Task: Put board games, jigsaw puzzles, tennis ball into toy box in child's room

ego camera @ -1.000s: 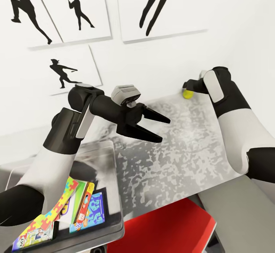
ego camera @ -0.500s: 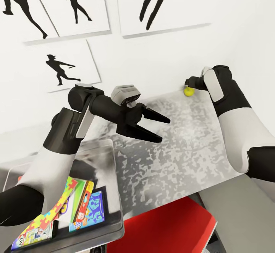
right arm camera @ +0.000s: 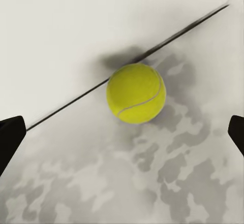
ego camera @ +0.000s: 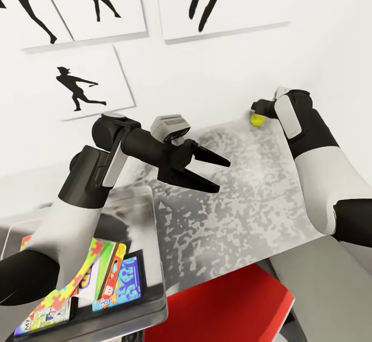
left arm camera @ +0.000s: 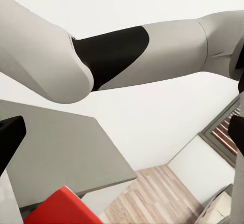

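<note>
The tennis ball (ego camera: pixel 257 119) lies at the table's (ego camera: pixel 243 202) far edge, against the wall. My right gripper (ego camera: pixel 260 108) hovers just over it. In the right wrist view the ball (right arm camera: pixel 135 93) sits ahead of the open right gripper (right arm camera: pixel 123 132), whose dark fingertips (right arm camera: pixel 10 135) stand wide on either side without touching it. My left gripper (ego camera: pixel 223 175) hangs open and empty above the middle of the table. The grey toy box (ego camera: pixel 155 259) at the lower left holds a jigsaw puzzle (ego camera: pixel 77 280) and board games (ego camera: pixel 124 280), partly hidden by my left arm.
A red chair (ego camera: pixel 227 306) stands under the table's near edge, also seen in the left wrist view (left arm camera: pixel 56 209) beside wood floor (left arm camera: pixel 152 193). White wall with black silhouette posters (ego camera: pixel 77 86) rises right behind the table.
The whole view has shifted slightly, so the posters and ball sit higher in the picture. Both arms keep their poses; the right gripper stays open by the ball.
</note>
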Controlling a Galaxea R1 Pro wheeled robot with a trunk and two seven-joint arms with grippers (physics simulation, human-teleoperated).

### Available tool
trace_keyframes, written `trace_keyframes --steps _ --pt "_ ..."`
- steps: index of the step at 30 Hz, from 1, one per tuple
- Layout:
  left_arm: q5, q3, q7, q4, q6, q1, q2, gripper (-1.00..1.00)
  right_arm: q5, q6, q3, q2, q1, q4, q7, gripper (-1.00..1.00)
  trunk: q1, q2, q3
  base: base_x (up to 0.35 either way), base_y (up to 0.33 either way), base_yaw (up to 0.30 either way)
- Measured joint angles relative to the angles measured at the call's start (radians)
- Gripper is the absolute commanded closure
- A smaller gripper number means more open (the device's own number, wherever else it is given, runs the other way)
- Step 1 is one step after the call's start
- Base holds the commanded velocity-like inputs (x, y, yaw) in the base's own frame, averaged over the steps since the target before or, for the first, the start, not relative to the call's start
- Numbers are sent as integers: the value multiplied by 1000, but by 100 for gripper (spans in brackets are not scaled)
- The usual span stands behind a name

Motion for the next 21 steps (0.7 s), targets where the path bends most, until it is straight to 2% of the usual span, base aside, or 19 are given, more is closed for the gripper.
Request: trace_keyframes --steps 21 --pt "2 0 0 0 0 -7 -2 -100 0 -38 0 -1 -1 2 3 -100 0 0 -34 0 0 0"
